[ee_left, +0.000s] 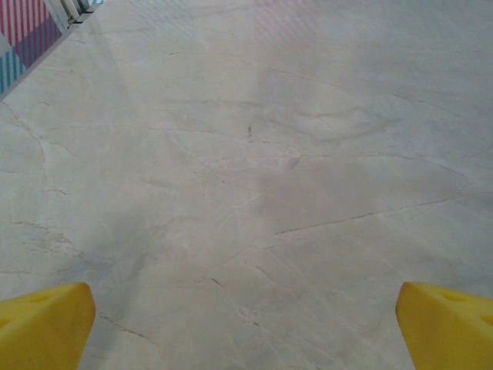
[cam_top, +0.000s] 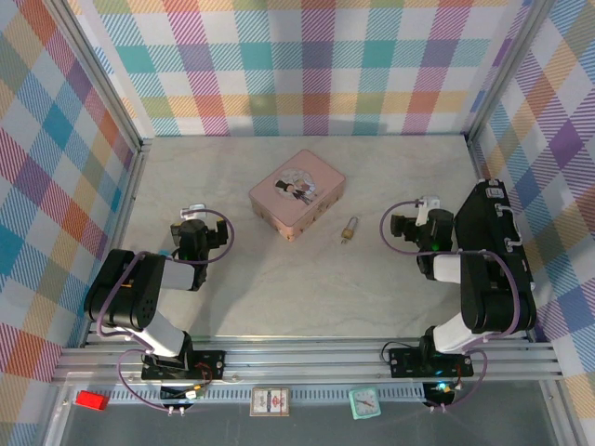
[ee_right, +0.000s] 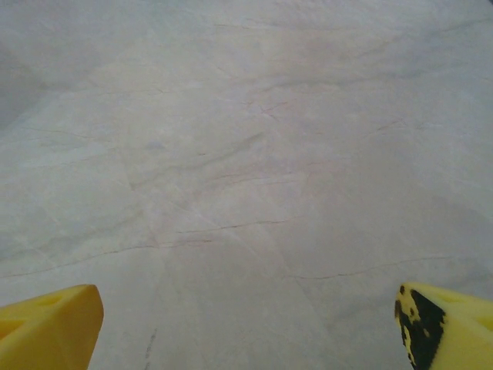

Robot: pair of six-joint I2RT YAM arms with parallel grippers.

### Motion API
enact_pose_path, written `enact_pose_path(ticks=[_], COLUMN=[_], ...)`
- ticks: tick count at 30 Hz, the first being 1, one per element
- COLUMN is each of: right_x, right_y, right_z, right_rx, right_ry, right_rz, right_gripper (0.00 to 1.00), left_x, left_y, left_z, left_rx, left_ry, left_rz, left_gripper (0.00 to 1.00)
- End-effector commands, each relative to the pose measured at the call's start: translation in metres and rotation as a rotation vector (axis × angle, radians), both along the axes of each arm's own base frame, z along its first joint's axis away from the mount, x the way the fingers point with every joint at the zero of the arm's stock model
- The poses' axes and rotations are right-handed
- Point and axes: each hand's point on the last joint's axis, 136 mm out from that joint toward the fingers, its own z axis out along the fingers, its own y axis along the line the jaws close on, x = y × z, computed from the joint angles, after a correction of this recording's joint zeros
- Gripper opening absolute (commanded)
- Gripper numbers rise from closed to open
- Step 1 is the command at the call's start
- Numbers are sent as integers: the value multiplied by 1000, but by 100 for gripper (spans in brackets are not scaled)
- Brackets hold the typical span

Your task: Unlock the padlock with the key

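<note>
Lying loose, small brass-gold padlock (cam_top: 349, 228) looks light, slippery; pinch its body. Left gripper (ee_left: 246, 330) and right gripper (ee_right: 246, 330) gape empty.

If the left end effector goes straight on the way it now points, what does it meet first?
Most likely the bare table: nothing lies ahead of the open left end effector in its wrist view, though depth is unclear.

padlock (cam_top: 350, 228) too small: open or locked, key position unreadable. left gripper (ee_left: 245, 297), right gripper (ee_right: 246, 297) fingers cropped at frame bottom.
</note>
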Motion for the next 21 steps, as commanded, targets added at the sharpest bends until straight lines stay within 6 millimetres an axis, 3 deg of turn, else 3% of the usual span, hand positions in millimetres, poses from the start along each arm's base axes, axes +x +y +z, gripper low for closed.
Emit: enact_pose_path(ticks=[1, 4, 21], right_x=[6, 6, 7], right_y=[19, 19, 19], right_z=[17, 17, 17], right_rx=[69, 69, 66], right_ry=[-75, -76, -74], right_rz=[78, 78, 81], right_gripper=[99, 99, 99], left_x=[8, 6, 7], left_y=[-2, 9, 9], left_z=[13, 15, 16], left_rx=[-46, -45, -45], left_ry=[-60, -71, -75], left_rz=[-9, 60, 60], left_gripper=[100, 100, 100])
